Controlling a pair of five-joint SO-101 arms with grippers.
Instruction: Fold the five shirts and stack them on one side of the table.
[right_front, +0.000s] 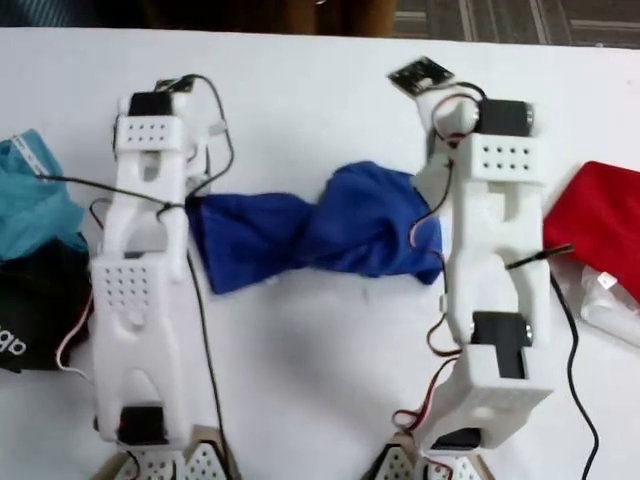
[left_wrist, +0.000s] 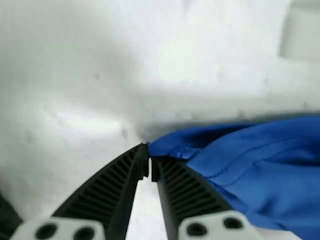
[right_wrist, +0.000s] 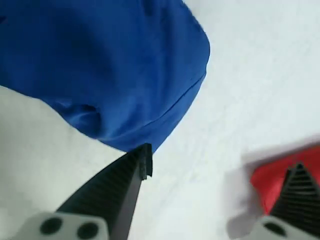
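One blue shirt (right_front: 330, 235): left end effector (left_wrist: 148, 162) pinches its edge, right end effector (right_wrist: 222, 167) gapes wide.

White flat table (right_front: 300, 90): twisted blue cloth shirt (right_front: 330, 230) at centre, between white plastic left arm (right_front: 140, 300) and right arm (right_front: 495, 230). Crumpled teal cloth shirt (right_front: 30, 200) at left edge; black cloth shirt (right_front: 35, 300) touching it, nearer the arm bases. Red cloth shirt (right_front: 600, 220) at right edge.
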